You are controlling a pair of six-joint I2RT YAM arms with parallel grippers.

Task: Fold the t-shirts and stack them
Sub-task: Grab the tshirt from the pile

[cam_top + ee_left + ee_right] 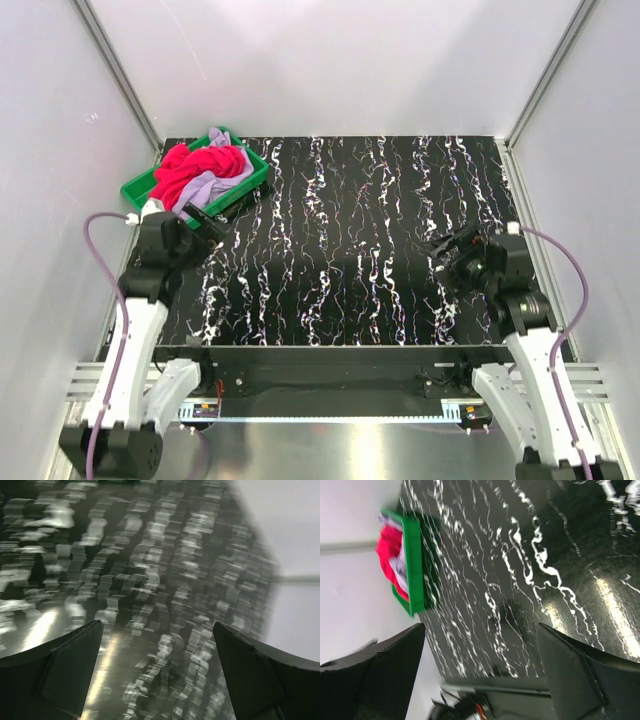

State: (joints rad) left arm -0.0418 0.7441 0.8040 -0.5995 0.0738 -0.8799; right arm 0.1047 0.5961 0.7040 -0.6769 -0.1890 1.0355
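1. Shirts (203,170), 2 in all, are heaped in a green tray (140,188) at the table's (350,260) far left corner, the crimson shirt (185,165) tangled with the lavender shirt (224,182).
2. Left gripper (208,222) is held just beside the tray's near edge, jaws spread wide and empty.
3. Right gripper (450,250) is held over the table's right side, well apart from the tray, jaws likewise wide and empty.

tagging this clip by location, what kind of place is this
Likely a robotics lab test cell: white panel walls on aluminium frame posts enclose a black white-veined tabletop, with two white robot arms bolted at its near edge.
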